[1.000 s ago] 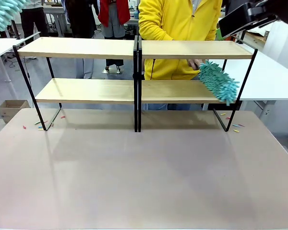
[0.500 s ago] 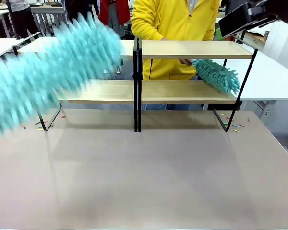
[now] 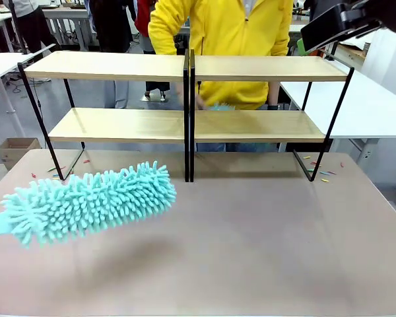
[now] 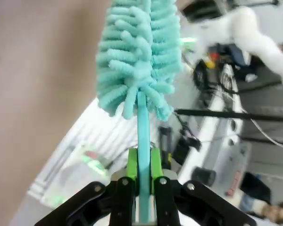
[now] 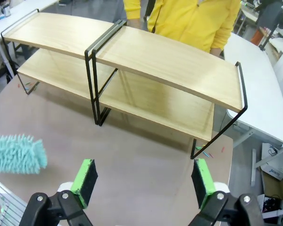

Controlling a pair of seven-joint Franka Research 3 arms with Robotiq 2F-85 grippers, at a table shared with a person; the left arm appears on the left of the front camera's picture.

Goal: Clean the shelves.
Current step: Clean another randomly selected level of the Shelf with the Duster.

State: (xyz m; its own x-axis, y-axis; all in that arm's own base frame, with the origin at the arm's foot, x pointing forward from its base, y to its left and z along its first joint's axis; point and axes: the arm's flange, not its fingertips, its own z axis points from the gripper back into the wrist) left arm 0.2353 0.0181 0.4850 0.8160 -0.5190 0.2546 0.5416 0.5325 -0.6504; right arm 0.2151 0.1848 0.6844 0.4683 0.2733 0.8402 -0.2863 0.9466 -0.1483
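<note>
Workshop clutter and other white furniture fill the background behind a broad, pale brown desk [image 3: 251,251]. At its far edge stand the shelves [image 3: 119,66]: two joined two-tier racks of light wooden boards on thin black frames. They nearly span the desk, and all four boards are bare. A person [image 3: 237,33] in a yellow jacket stands just behind them.

Nearer the camera, a teal duster [image 3: 92,201] with a fluffy, fingered head hangs over the desk's left front, well short of the racks. The left pincer [image 4: 143,165] is clamped on its thin flat handle, green pads pressed to both sides, with the head pointing away from the wrist. The right pincer [image 5: 144,179] hovers high above the desk, looking down on the racks, its jaws spread wide with nothing between them. Small coloured scraps [image 3: 325,176] lie by the frames' feet.

The racks look light and stiff, yet easy to shove or rock on those slim legs, so gentle strokes along the boards should suit them. If they need steadying, the black upright at the middle joint seems the place to hold.

The duster looks soft and nearly weightless. Its rigid handle is the only sensible grip, and held at the end, the head may sag or wobble.
</note>
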